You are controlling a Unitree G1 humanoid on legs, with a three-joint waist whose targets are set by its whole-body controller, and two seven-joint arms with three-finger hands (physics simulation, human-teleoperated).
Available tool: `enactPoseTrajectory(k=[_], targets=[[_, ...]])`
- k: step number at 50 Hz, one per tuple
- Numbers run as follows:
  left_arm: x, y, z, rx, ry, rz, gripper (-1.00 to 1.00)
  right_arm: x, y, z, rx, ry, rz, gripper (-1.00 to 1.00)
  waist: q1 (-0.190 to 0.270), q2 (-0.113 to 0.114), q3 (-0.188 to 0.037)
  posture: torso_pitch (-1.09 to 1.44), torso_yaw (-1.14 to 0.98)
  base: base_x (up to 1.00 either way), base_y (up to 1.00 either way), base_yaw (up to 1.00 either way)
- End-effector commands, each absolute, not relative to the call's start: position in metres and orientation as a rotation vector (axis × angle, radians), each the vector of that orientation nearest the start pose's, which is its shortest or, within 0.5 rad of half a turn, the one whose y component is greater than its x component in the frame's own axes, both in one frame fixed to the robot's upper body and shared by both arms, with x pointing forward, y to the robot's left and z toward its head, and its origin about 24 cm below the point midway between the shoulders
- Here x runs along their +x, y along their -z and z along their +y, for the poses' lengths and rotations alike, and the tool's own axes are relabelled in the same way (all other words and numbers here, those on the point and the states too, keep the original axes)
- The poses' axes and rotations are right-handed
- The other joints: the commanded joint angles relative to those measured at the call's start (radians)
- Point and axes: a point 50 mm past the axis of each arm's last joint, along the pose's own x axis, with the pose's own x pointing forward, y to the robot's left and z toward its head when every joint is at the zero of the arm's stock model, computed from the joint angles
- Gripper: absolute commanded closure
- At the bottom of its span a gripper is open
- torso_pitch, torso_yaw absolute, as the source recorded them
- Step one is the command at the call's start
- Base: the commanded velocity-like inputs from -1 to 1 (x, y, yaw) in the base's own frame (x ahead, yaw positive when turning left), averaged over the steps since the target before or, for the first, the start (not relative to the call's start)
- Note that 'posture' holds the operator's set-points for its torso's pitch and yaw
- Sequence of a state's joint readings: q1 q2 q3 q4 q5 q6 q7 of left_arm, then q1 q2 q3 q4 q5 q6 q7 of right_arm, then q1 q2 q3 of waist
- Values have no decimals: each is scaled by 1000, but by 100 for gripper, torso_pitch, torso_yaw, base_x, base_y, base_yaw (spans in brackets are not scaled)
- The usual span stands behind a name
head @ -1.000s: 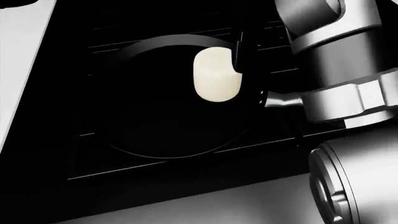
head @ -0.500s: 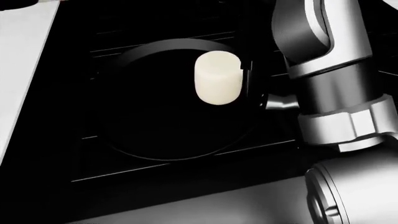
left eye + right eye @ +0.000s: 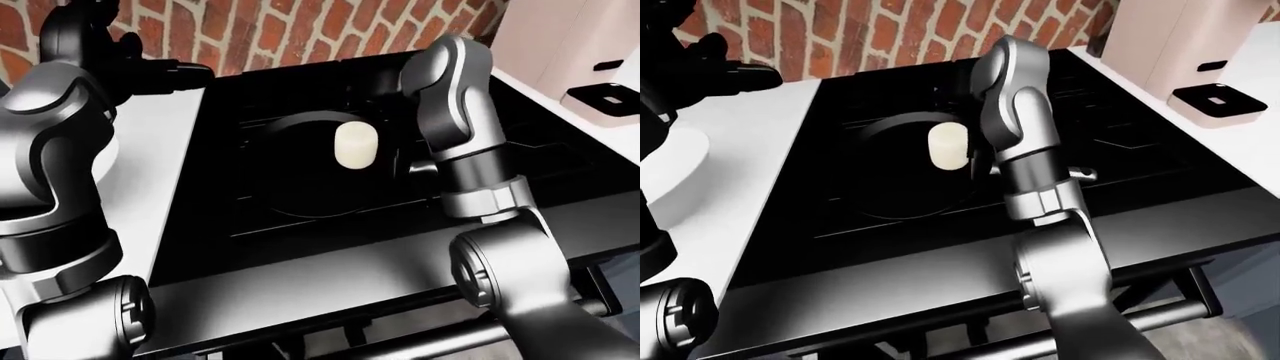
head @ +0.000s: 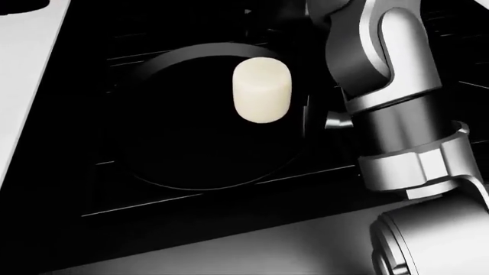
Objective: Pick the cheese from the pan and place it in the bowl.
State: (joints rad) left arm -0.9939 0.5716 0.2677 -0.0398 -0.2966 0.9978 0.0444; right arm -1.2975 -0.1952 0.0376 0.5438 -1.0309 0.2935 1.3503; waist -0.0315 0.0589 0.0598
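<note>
cheese (image 4: 261,90): drifted slightly left in the head view
right arm (image 4: 382,63): swung further left, forearm now more upright

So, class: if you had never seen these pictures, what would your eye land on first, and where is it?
The pale cheese stands out most, a cream cylinder against the black pan on the dark stove, upper middle of the head view. Next comes the robot's grey right arm, bending down the right side beside the cheese. The red brick wall runs across the top of the left-eye view.
</note>
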Motion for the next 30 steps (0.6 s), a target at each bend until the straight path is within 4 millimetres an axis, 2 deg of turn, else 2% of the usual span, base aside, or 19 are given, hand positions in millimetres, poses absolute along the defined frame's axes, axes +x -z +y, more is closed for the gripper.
enactPoseTrajectory(k=[1,15,24,25,28,29,30], targets=[[322,-333,241,76,-172,-225,-100,373,-306,-86,-1289,-744,243,-100,0,3,-32,0,0,0,0,0],[321,-331,242,74,-174,-223,-100,374,-288,-83,-1289,-774,280,-100,-1,5,-35,0,0,0,0,0],[321,-331,242,72,-175,-225,-100,373,-290,-82,-1289,-769,276,-100,-2,5,-36,0,0,0,0,0],[321,-332,242,72,-174,-225,-100,373,-290,-82,-1288,-769,277,-80,-2,5,-36,0,0,0,0,0],[321,-332,242,73,-173,-226,-100,373,-290,-81,-1289,-768,277,-46,-3,5,-36,0,0,0,0,0],[321,-331,241,73,-173,-225,-100,373,-290,-82,-1288,-768,278,-25,-3,5,-36,0,0,0,0,0],[321,-331,241,72,-173,-225,-100,373,-290,-82,-1288,-767,279,-20,-3,5,-36,0,0,0,0,0]])
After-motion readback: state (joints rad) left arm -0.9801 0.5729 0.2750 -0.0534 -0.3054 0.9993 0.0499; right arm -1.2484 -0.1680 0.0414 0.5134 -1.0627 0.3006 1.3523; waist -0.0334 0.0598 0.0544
